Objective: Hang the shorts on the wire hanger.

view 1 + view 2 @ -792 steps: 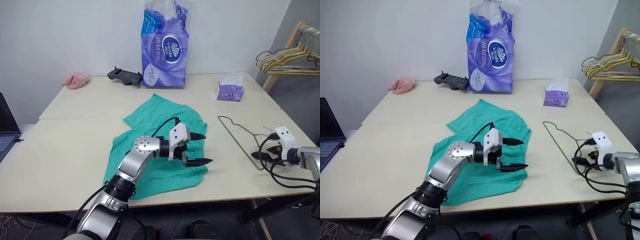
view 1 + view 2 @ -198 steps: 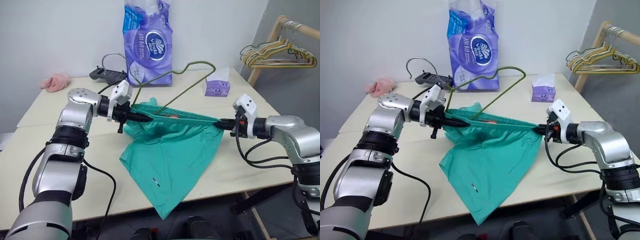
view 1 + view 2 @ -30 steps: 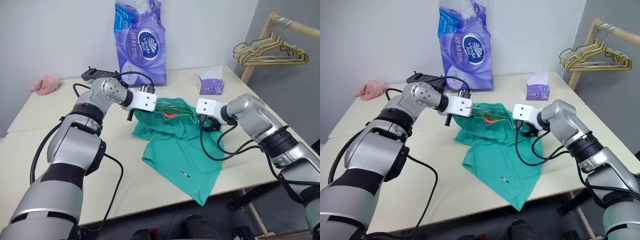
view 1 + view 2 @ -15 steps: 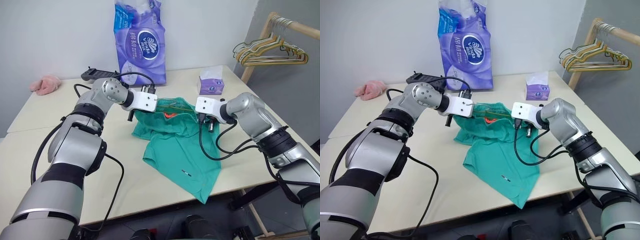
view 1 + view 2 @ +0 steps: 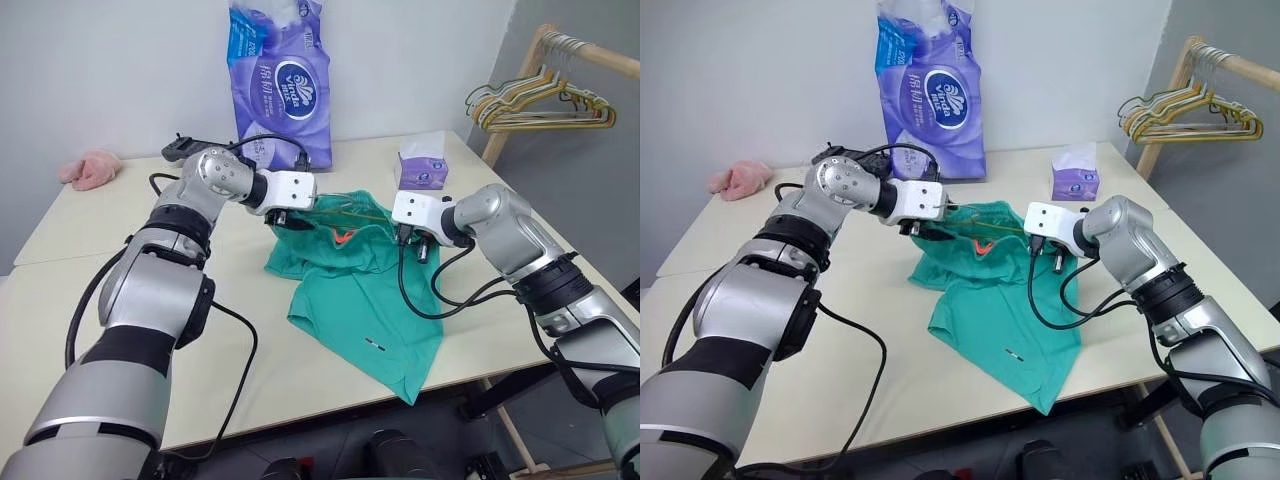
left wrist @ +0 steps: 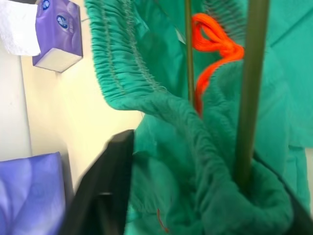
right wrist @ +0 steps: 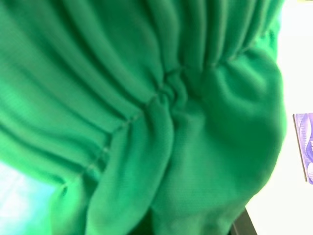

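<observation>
Shorts: teal-green soft fabric shorts [image 5: 360,290] with gathered elastic waistband, held up above the pale desk [image 5: 130,290] between the two arms; waistband bunched at the top, an orange drawstring [image 6: 215,41] showing inside it; legs hang down to the desk's front edge, small dark mark [image 5: 374,346] on the lower part.
Hanger: thin olive-gold wire hanger [image 6: 250,88] runs across inside the waistband; in the left wrist view two of its wires pass through the gathered fabric.
Left claw: left claw [image 5: 290,217] at the waistband's left end, black fingers [image 6: 105,186] spread apart, fabric lying between and against them; no pinch on the cloth seen.
Right claw: right claw [image 5: 1048,255] at the waistband's right end, closed; the right wrist view has gathered green fabric pressed close in front of it, so gripping the shorts.
Desk, rear: tall purple plastic pack of tissue rolls [image 5: 278,80] against the wall; black controller-like device [image 5: 185,150] beside it; small purple tissue box [image 5: 421,170] to the right.
Desk, far left: small pink fluffy cloth [image 5: 90,168].
Off desk, right: wooden rack [image 5: 570,50] carrying a bunch of wire hangers [image 5: 530,105].
</observation>
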Motion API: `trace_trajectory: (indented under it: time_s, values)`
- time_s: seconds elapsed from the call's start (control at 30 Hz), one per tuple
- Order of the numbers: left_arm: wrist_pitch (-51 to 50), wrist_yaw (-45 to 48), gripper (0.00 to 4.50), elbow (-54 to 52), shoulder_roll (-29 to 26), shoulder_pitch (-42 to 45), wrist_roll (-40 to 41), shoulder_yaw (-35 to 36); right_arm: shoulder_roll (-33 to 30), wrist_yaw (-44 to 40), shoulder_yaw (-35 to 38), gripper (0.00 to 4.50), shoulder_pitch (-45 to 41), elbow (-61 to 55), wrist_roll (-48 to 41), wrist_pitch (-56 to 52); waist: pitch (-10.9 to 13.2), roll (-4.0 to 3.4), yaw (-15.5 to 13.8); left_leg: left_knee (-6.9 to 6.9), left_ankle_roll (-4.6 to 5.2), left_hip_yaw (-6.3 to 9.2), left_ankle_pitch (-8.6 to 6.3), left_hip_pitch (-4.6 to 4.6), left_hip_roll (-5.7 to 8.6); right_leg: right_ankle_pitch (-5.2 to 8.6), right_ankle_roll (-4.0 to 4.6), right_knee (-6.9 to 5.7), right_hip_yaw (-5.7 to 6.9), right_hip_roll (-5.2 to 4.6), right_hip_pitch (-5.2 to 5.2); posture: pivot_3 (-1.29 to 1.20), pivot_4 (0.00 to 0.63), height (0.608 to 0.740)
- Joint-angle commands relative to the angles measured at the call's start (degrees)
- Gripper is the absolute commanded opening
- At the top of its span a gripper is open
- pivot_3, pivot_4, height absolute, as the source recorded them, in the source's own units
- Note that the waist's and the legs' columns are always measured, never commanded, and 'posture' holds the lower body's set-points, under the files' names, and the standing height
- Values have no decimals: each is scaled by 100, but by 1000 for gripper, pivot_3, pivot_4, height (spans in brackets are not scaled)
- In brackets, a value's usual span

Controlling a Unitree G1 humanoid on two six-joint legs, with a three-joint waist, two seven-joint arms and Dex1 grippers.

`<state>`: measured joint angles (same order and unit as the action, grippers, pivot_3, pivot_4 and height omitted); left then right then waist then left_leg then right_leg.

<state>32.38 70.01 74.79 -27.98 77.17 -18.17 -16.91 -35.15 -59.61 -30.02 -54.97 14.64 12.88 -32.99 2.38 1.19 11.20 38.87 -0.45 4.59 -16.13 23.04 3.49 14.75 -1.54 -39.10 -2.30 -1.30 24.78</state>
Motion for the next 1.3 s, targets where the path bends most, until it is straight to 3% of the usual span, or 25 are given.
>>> trace_trajectory:
  time_s: [0.03, 0.07, 0.27, 0.5, 0.6, 0.73, 0.93, 1.1, 1.3]
  values:
    - [-335, 829, 4198, -202, -394, 408, 394, 367, -268, 4, 394, 0, 125, -385, -11, -110, 0, -1, 7, 0, 0, 0, 0, 1, 0, 0, 0, 0, 0, 0, 0, -192, 29, 740]
    - [-414, 996, 4482, -214, -512, 467, 441, 417, -343, -21, 443, 0, 208, -477, -36, -162, 1, -1, 15, 0, 0, 0, 0, 1, 0, 0, 0, 0, 1, 0, 1, -192, 29, 740]
    - [-393, 1446, 4482, -354, -932, 304, 506, 486, -712, -102, 820, 0, 812, -1067, -252, -506, -3, -7, -10, -1, 0, 3, 0, -2, -1, 0, 0, 2, 2, 1, -4, -164, 15, 740]
    - [-908, 1776, 4482, -1093, -684, -536, 1921, 1548, -937, 285, 1705, 0, 1608, -1906, -625, -1143, -5, -7, -35, 6, -4, 4, 2, -1, -1, 0, 0, 3, 2, 0, -8, -132, 0, 740]
    - [-1543, 1713, 4482, -1931, -499, -1208, 2424, 1805, -881, 523, 2153, 0, 1794, -2237, -840, -1688, -9, -13, -30, 5, -2, 4, 1, -3, -1, 0, 0, 1, 1, 0, -9, -132, 0, 740]
    - [-3497, 992, 4482, -4722, 32, -3021, 3443, 1978, -539, 1231, 3333, 0, 2230, -2857, -1135, -2881, -42, -46, -35, -1, -4, 4, 1, -7, -2, 1, -2, 5, -6, 0, -17, -147, 0, 740]
    - [-5452, -150, 4482, -7322, 531, -4504, 4160, 1750, -456, 2072, 4562, 0, 3000, -3498, -1116, -3844, -47, -51, -121, 8, 2, 6, -3, -17, 0, 1, -2, 8, -6, 0, -37, -178, 0, 740]
    - [-5609, -454, 4482, -7939, 740, -4961, 4252, 1419, -310, 2778, 5531, 0, 3457, -3939, -1006, -4491, -88, -101, -183, 7, 13, -5, -10, -53, 1, 2, -3, 12, -14, 0, -73, -215, 8, 740]
    - [-5494, -441, 4482, -7699, 1023, -4608, 4326, 1119, -186, 4041, 6922, 0, 3614, -3788, -384, -4941, -101, -121, -198, 1, 30, -6, -22, -128, 3, 16, -22, 21, -13, 2, -151, -290, 17, 740]
